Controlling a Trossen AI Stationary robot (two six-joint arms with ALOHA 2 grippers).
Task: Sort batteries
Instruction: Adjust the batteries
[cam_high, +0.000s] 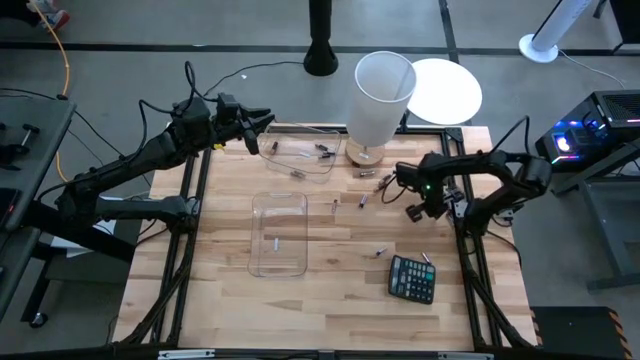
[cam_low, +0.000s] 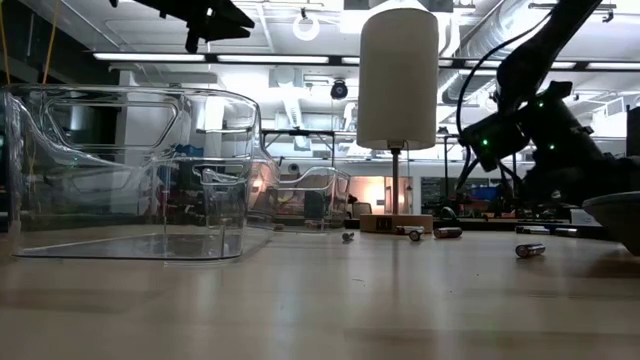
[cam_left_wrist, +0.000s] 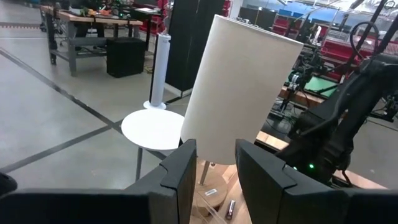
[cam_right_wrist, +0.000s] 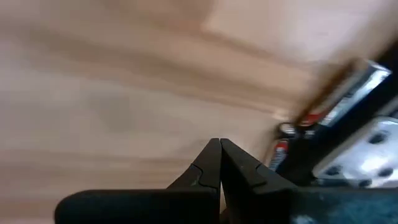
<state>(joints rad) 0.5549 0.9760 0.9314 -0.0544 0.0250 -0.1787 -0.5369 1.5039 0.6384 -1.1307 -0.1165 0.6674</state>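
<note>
A wooden surface (cam_high: 330, 310) carries a black calculator (cam_high: 412, 278) toward 4 o'clock, a clear rectangular bin (cam_high: 279, 233) just left of centre, and a second clear bin (cam_high: 300, 152) at 12 o'clock. Beside that bin, toward 1 o'clock, stands a lamp with a tall white shade (cam_high: 382, 97) on a wooden base (cam_high: 364, 155). Beyond stands a small white round table (cam_high: 447, 92)

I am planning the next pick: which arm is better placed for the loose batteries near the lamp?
Probably the right: its claw hangs beside those batteries, while the left claw is raised by the far bin.
</note>
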